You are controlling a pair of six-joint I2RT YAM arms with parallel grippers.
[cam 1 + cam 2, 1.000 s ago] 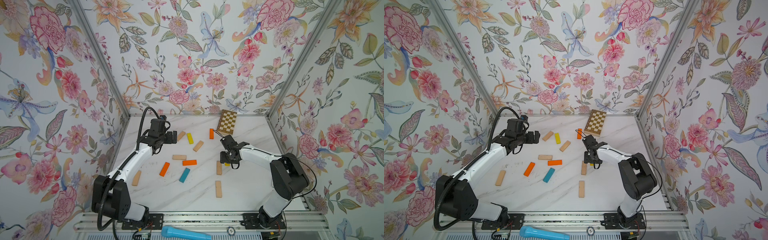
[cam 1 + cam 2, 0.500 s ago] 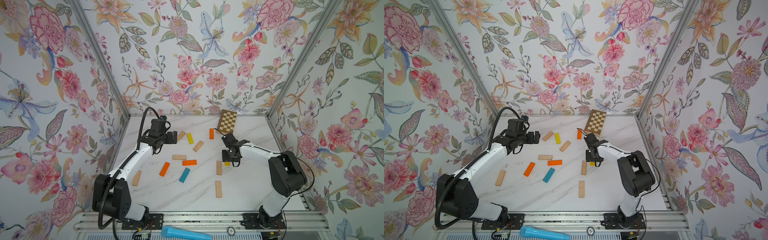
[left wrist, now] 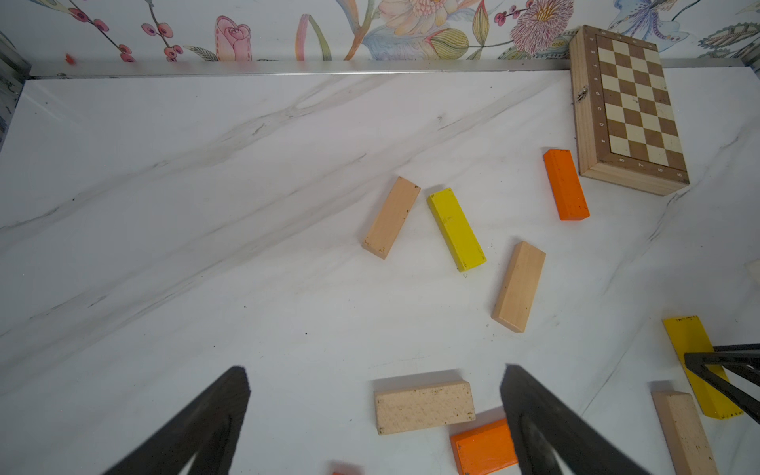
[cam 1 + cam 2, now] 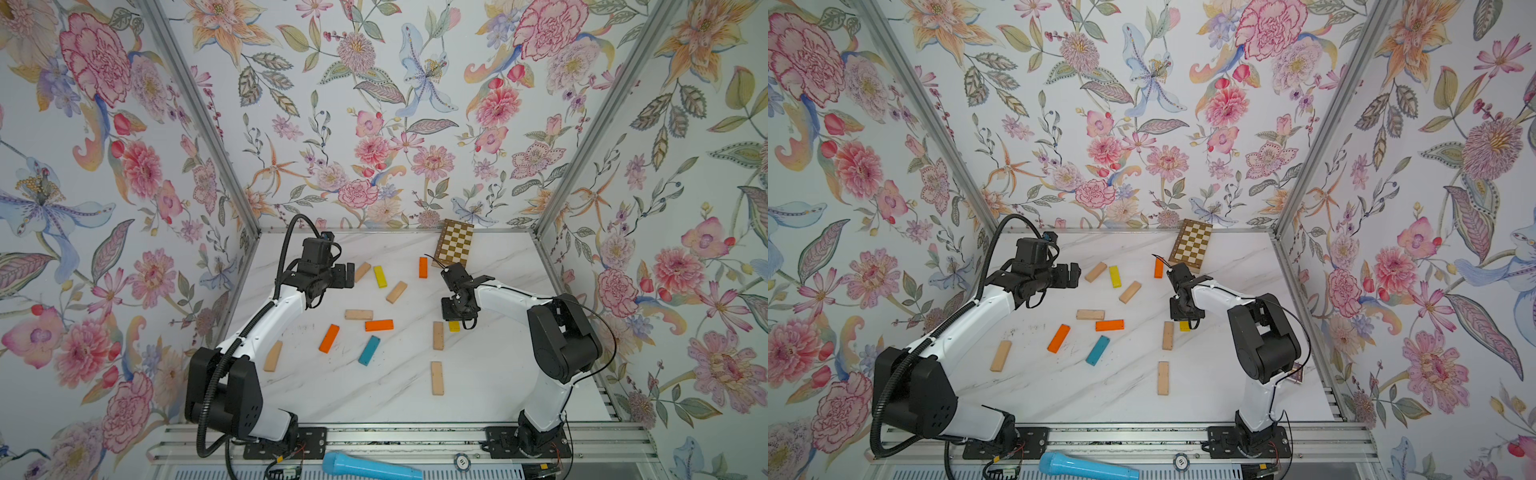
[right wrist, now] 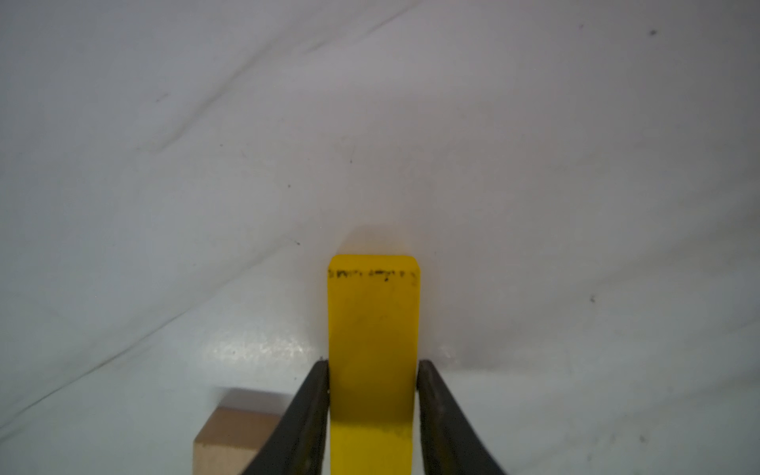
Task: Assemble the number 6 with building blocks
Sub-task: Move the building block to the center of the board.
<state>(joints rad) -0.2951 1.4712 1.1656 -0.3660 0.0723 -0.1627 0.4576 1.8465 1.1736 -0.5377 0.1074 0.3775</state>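
Note:
My right gripper (image 5: 372, 364) is shut on a yellow block (image 5: 372, 312), its jaws pressed against both long sides; the block lies flat on the white table. In both top views this gripper (image 4: 457, 318) covers most of that block (image 4: 1184, 326), and a beige block (image 4: 438, 335) lies just beside it. My left gripper (image 4: 348, 275) hovers open at the back left, with nothing between its fingers (image 3: 230, 407). The other blocks lie scattered: beige (image 4: 358, 314), orange (image 4: 379, 325), orange (image 4: 329, 338), teal (image 4: 369, 350), yellow (image 4: 380, 276). The number 6 is not in view.
A chequered board (image 4: 455, 247) lies at the back wall, with an orange block (image 4: 422, 267) beside it. More beige blocks lie near the front (image 4: 436, 377) and at the left (image 4: 273, 356). A light-blue microphone (image 4: 370, 467) rests on the front rail. Floral walls close in three sides.
My right gripper's jaws have narrowed onto the yellow block. The left arm has not moved.

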